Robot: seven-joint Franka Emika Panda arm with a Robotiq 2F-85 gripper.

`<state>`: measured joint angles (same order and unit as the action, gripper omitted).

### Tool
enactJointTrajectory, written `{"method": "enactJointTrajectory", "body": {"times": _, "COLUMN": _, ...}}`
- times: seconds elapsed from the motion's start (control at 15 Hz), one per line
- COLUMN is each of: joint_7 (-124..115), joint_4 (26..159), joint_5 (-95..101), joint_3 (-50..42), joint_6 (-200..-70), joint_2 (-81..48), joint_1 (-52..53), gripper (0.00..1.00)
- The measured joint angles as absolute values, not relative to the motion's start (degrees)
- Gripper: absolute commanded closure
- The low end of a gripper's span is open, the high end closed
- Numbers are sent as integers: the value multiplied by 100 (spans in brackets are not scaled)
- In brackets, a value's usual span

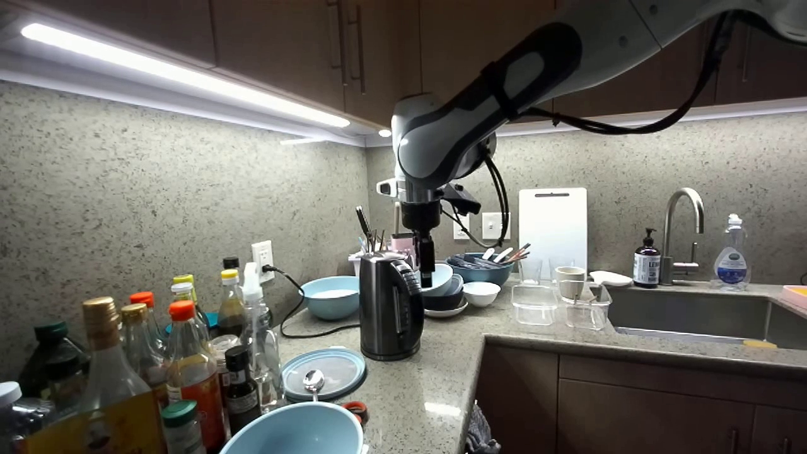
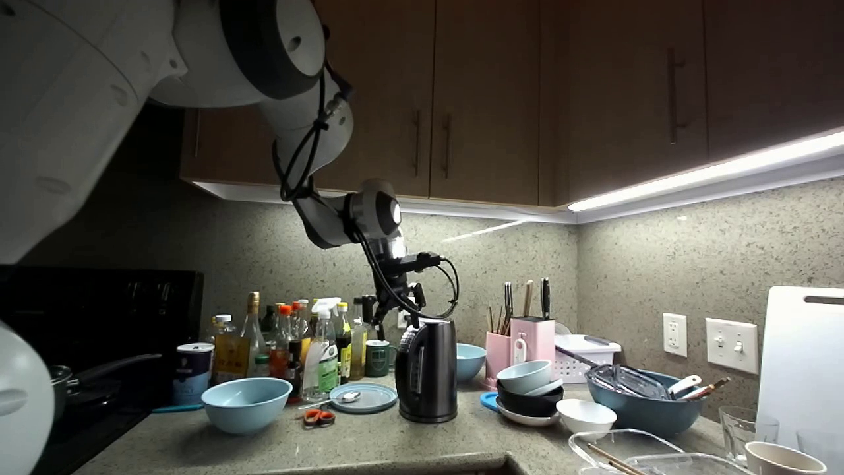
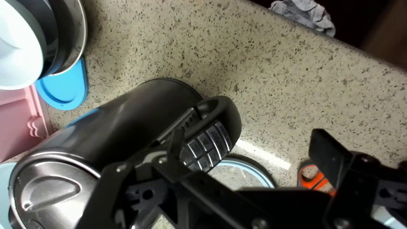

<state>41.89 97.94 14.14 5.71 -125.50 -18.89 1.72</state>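
A dark metal electric kettle (image 1: 381, 309) stands upright on the counter, seen in both exterior views. My gripper (image 1: 427, 268) points down beside the top of its black handle. In the wrist view the gripper (image 3: 246, 135) is open, its fingers wide apart. One finger (image 3: 175, 140) overlaps the handle (image 3: 233, 116) near the kettle body; whether they touch I cannot tell. The opposite finger (image 3: 327, 152) hangs over bare counter near orange scissors (image 3: 308, 178). Nothing is gripped. Below lies a round blue-rimmed lid (image 2: 372, 404) with a spoon (image 2: 349, 397) on it, partly hidden in the wrist view.
Several bottles (image 1: 189, 366) crowd the wall side. A blue bowl (image 2: 247, 402) stands near the stove. Stacked bowls (image 2: 527, 389) and a pink knife block (image 2: 533, 343) are past the kettle. A power cord (image 1: 296, 302) runs to the outlet. Cabinets (image 2: 488, 105) hang overhead.
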Motion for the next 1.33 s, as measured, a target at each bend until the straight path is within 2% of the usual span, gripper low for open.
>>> {"method": "enactJointTrajectory", "body": {"times": 0.4, "joint_7": 5279, "joint_4": 9626, "joint_5": 1965, "joint_3": 583, "joint_6": -12508, "joint_2": -1975, "joint_1": 266, "gripper": 0}}
{"method": "enactJointTrajectory", "body": {"times": 0.73, "joint_7": 5179, "joint_4": 9599, "joint_5": 2110, "joint_3": 554, "joint_6": -12575, "joint_2": -1991, "joint_1": 317, "gripper": 0}}
{"method": "enactJointTrajectory", "body": {"times": 1.13, "joint_7": 4595, "joint_4": 9600, "joint_5": 2525, "joint_3": 291, "joint_6": -13459, "joint_2": -2278, "joint_1": 337, "gripper": 0}}
{"method": "enactJointTrajectory", "body": {"times": 1.33, "joint_7": 4596, "joint_4": 9582, "joint_5": 2726, "joint_3": 269, "joint_6": -13511, "joint_2": -2341, "joint_1": 342, "gripper": 0}}
